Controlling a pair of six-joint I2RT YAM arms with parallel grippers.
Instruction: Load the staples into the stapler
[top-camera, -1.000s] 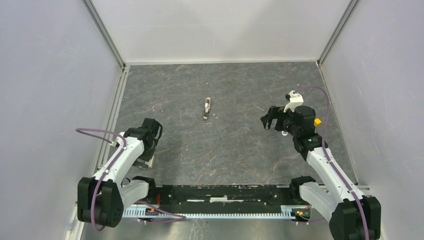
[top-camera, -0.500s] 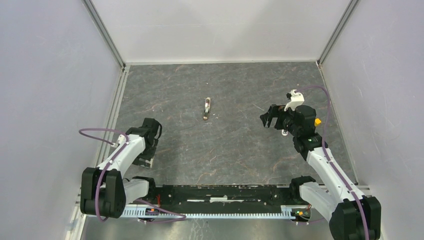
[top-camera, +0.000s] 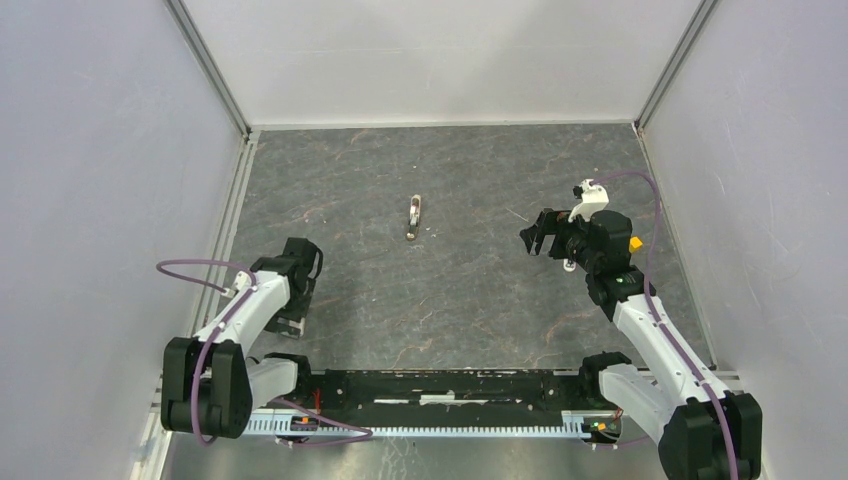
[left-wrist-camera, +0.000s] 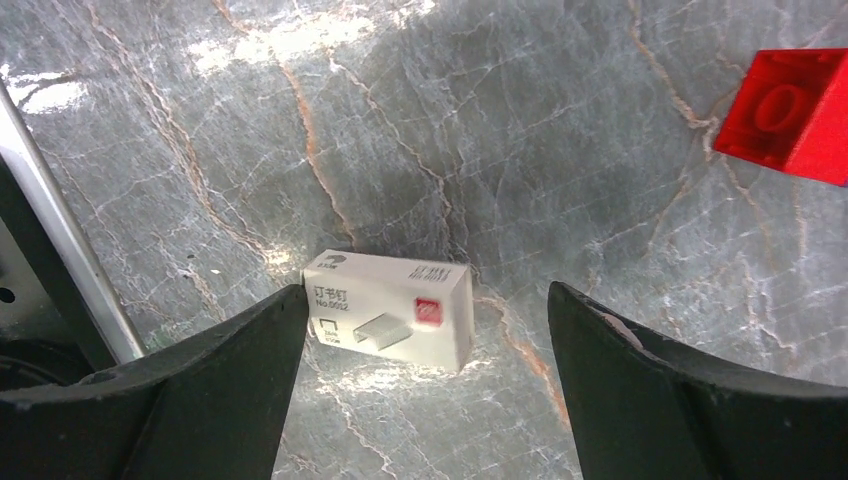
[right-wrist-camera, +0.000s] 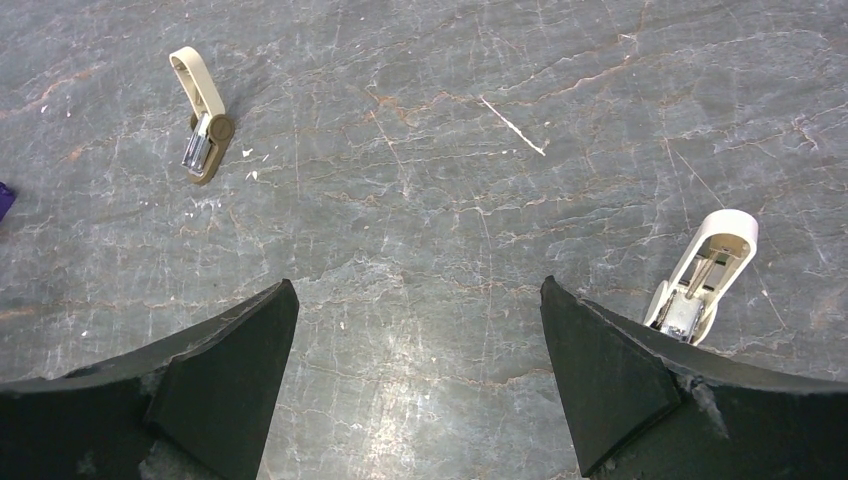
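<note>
The staples (left-wrist-camera: 388, 322), a small white box with a red square and dark print, lie flat on the grey stone floor. My left gripper (left-wrist-camera: 426, 290) hangs open over the box, which sits between the fingers, close against the left one and well apart from the right one. In the top view this gripper (top-camera: 291, 316) is at the near left. A small beige stapler (right-wrist-camera: 200, 115) lies mid-table (top-camera: 414, 217). A white stapler (right-wrist-camera: 705, 280) lies beside the right finger of my right gripper (right-wrist-camera: 420, 290), which is open and holds nothing (top-camera: 536, 240).
A red brick (left-wrist-camera: 790, 112) lies beyond the staples box. A metal rail (left-wrist-camera: 60, 220) runs along the left wall next to the left gripper. A yellow cube (top-camera: 634, 243) sits behind the right wrist. A purple object (right-wrist-camera: 3, 200) shows at the right wrist view's left edge.
My left arm has lowered its gripper slightly and its elbow has moved in. The right arm has barely moved.
</note>
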